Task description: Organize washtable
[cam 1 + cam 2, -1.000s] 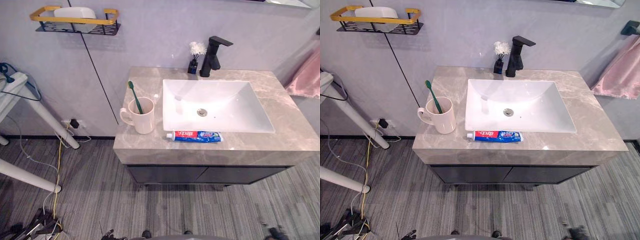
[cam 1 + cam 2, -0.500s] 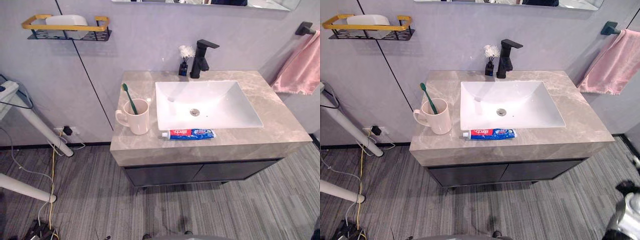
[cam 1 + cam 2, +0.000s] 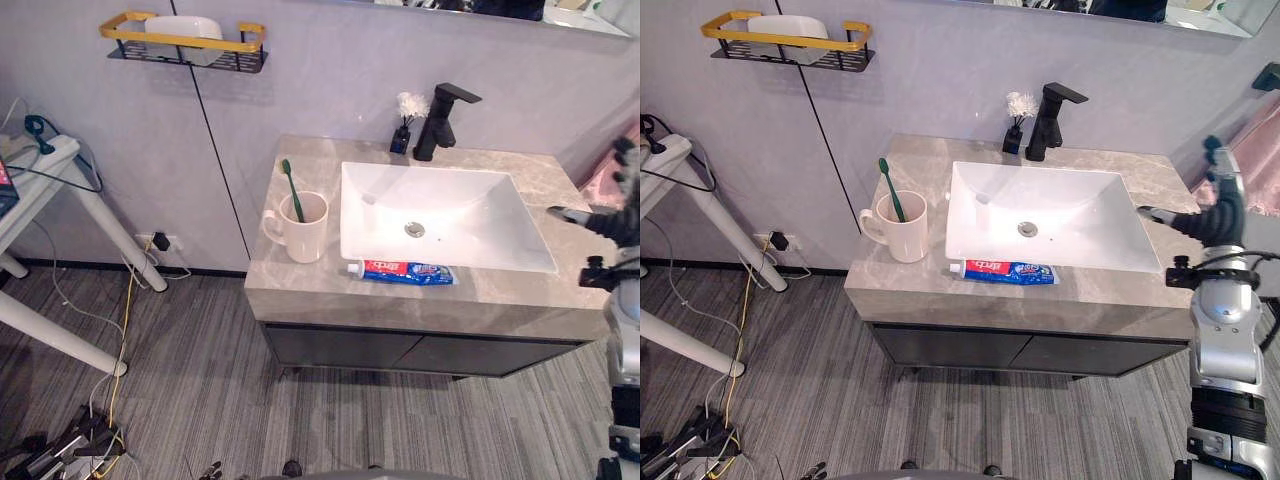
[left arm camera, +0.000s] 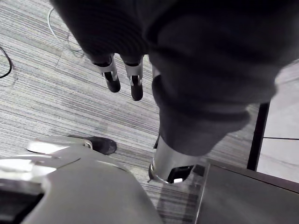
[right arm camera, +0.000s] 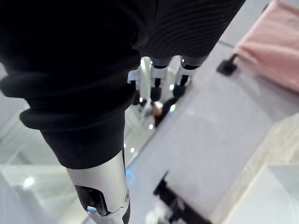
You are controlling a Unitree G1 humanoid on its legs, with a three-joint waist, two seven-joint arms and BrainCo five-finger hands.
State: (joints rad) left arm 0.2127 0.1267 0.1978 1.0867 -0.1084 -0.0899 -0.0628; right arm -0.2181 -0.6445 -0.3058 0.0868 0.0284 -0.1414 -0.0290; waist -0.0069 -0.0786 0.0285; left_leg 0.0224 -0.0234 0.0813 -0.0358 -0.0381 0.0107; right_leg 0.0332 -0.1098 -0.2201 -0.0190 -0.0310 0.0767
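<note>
While you had the right hand (image 3: pixel 1220 210) up in the air beside the right end of the washtable (image 3: pixel 910 285), its fingers were straight and spread, the thumb pointed sideways toward the sink (image 3: pixel 1080 215), and it held nothing. Your left hand (image 4: pixel 135 81) hung low over the floor with relaxed, straight fingers, also with nothing in it.

Nothing on the washtable was touched at this moment. The toothpaste tube (image 3: pixel 1002 271) lay flat on the narrow strip of stone between the front rim of the sink and the front edge of the top. The mug (image 3: pixel 904 228) stood upright just to the left of the sink, with the green toothbrush (image 3: pixel 890 187) leaning inside it. The black faucet (image 3: pixel 1048 120) and the small vase (image 3: pixel 1016 122) with a white flower stood at the back.

I think the tube was the main risk for you. It was low and lay on smooth stone, so fingers coming from the side could push it instead of pinching it, and it could then slide over the front edge or into the sink. The right hand was well apart from it and had to cross the sink, so the open thumb could catch the rim. A wide sweep near the mug could tip it, because the toothbrush stood high above its rim.
</note>
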